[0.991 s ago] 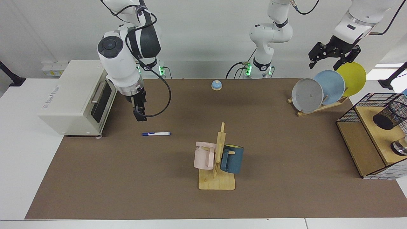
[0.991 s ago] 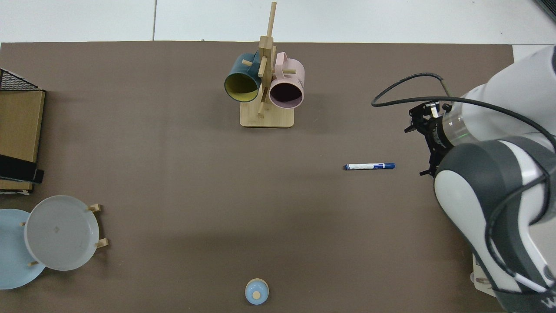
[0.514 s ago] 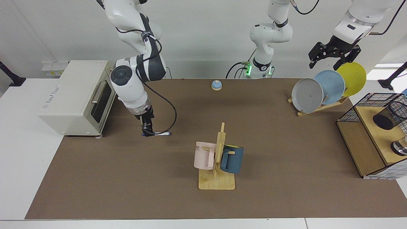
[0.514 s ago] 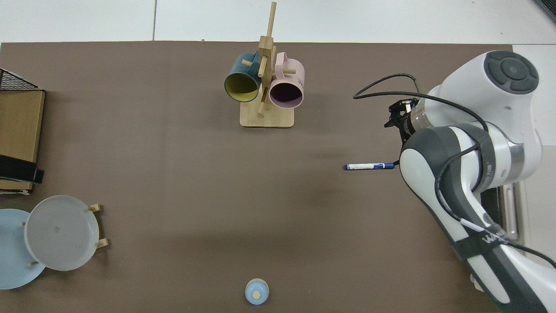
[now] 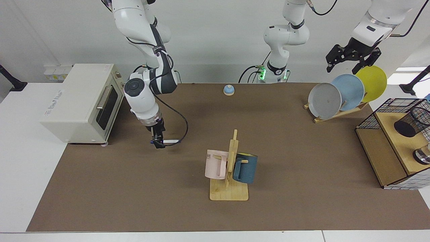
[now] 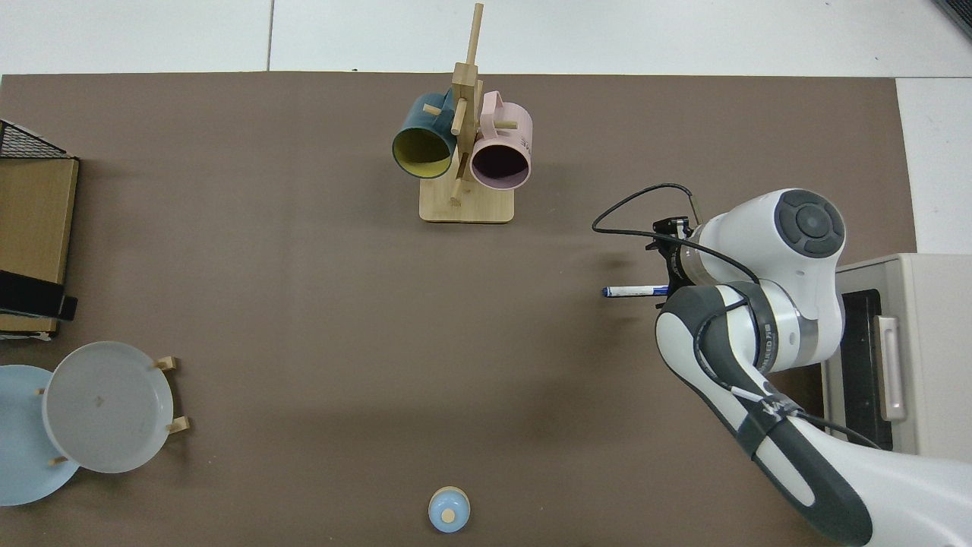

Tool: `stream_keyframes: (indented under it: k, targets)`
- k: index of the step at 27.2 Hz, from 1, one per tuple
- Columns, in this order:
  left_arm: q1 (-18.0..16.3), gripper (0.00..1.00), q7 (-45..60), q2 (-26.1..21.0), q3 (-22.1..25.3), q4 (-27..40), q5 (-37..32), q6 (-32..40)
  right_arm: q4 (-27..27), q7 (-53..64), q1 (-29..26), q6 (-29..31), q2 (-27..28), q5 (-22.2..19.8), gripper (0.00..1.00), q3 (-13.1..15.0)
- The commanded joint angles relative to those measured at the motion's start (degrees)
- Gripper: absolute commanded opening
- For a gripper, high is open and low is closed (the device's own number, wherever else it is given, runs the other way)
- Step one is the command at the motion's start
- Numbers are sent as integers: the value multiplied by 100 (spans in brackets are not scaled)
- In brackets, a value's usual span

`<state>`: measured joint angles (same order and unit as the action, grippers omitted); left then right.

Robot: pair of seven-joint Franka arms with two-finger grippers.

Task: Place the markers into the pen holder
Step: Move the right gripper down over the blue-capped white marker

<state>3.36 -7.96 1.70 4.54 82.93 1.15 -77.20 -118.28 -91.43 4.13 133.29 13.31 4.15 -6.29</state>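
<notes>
Brown mat [image 5: 134, 188]: right claw [image 5: 158, 144] at the marker [image 6: 634, 290], grip unclear; left claw [image 5: 347, 64] released, waiting.

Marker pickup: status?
Right gripper down at marker, which lies flat on the mat. Left gripper open, waiting above plate rack. Pen holder far across; mug tree between.

Slim marker [image 5: 170, 140] [image 6: 634, 291]: white barrel, blue tip showing, lying flat on the brown counter [image 5: 134, 188], well apart from the mug rack [image 5: 230, 168]. Black wire-mesh pen holder [image 5: 412, 122]: standing upright inside the wire-and-wood crate [image 5: 386, 158], far beyond that rack.
</notes>
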Motion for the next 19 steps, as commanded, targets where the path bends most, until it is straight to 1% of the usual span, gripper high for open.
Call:
stream_keyframes:
  k: [1, 19]
  targets:
    - [-46, 100, -13, 85, -23, 65, 61, 21, -371, 258, -61, 523, -13, 138, 99, -13]
    - [-37, 100, 23, 94, -32, 65, 69, 38, -371, 512, -70, 698, 189, 121, 97, -13]
